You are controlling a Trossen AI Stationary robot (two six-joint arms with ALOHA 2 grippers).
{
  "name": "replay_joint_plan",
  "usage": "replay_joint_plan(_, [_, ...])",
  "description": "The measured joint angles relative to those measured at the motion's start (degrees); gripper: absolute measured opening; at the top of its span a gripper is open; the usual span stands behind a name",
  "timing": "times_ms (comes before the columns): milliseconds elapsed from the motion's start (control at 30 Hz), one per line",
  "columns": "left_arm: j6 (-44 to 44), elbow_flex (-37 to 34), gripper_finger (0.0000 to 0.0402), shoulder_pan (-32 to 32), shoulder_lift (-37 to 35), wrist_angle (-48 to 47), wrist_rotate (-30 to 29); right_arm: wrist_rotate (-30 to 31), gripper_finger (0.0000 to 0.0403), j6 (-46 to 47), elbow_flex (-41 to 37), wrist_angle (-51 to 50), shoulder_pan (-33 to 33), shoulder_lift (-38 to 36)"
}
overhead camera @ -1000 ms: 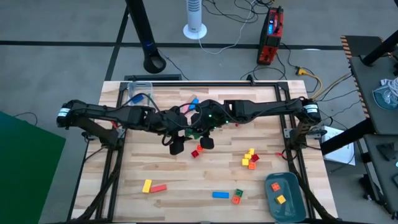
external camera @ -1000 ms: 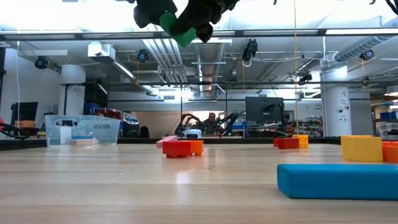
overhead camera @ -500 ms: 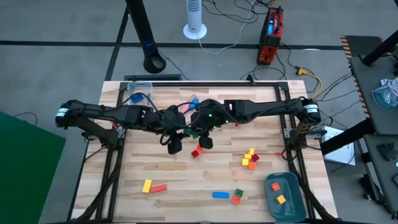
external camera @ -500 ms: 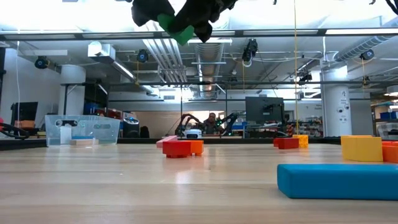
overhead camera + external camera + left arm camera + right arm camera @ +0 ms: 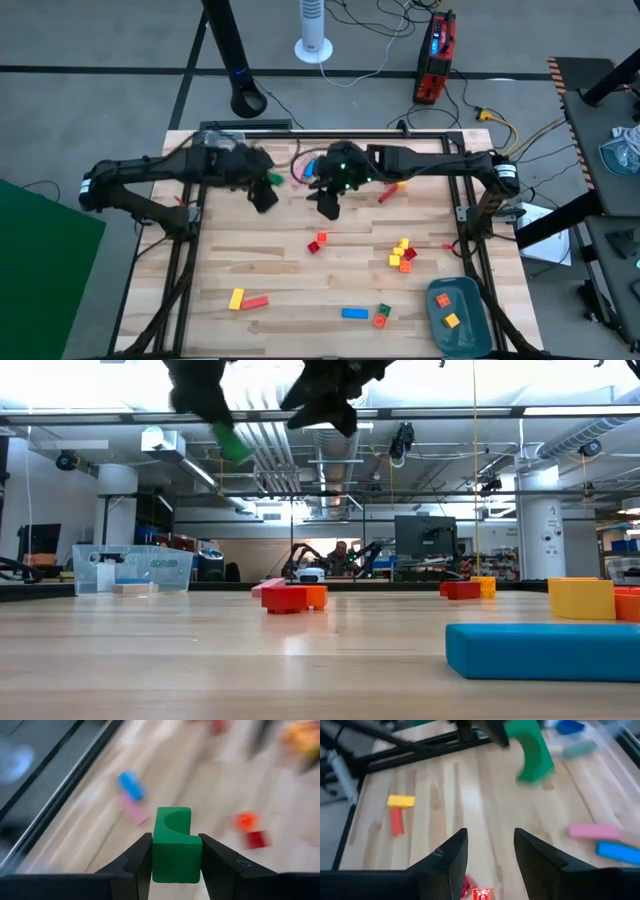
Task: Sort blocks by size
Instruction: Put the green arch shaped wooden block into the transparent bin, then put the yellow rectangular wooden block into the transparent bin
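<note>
A green block (image 5: pixel 172 845) with a rounded notch in its far end sits between the fingers of my left gripper (image 5: pixel 172 857). It hangs high over the table's far left part (image 5: pixel 273 179), and the low view shows it well above the wood (image 5: pixel 236 442). My right gripper (image 5: pixel 490 855) stands open and empty over the table's middle (image 5: pixel 330 205), with the green block (image 5: pixel 532 752) ahead of it. Other blocks lie loose on the table: a red and orange pair (image 5: pixel 317 242) and a yellow, orange and red cluster (image 5: pixel 402 255). My left gripper pinches the green block by two opposite sides (image 5: pixel 157 855) between its two fingers. The fingers slant down from the table's left side. The notched end (image 5: pixel 176 817) sticks out ahead of the fingertips. The block is lifted clear of the table.
A clear box (image 5: pixel 225 140) stands at the far left corner. A grey-blue tray (image 5: pixel 470 325) holding a few blocks sits at the near right corner. More blocks lie near the front: yellow and red (image 5: pixel 247 299), blue (image 5: pixel 354 313). Pink (image 5: pixel 594 831) and blue (image 5: pixel 620 852) blocks lie farther back.
The green block was between both grippers over the table's middle. It has since gone with my left gripper toward the far left, staying clear of the table. My right gripper no longer has the block and has drawn a little toward the far edge.
</note>
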Motion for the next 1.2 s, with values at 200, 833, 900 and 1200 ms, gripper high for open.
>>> replay_joint_plan(200, [-12.8,0.0,0.0122,18.2,1.9,-21.5,-0.9,0.0,0.0154,-0.3,0.0,-2.2,-2.1,-1.0])
replay_joint_plan(833, [-4.1,0.0,0.0191,43.8,11.8,-19.9,0.7,-0.2,0.0148,-4.0,0.0,-2.9,-2.9,-1.0])
replay_joint_plan(900, [-4.4,0.0,0.0197,43.3,11.5,-19.8,0.8,-0.2,0.0154,-4.3,0.0,-4.0,-2.9,-1.0])
replay_joint_plan(1200, [-12.5,0.1,0.0201,32.7,3.3,-19.9,9.9,0.0,0.0157,-4.0,0.0,-8.0,-4.6,-1.0])
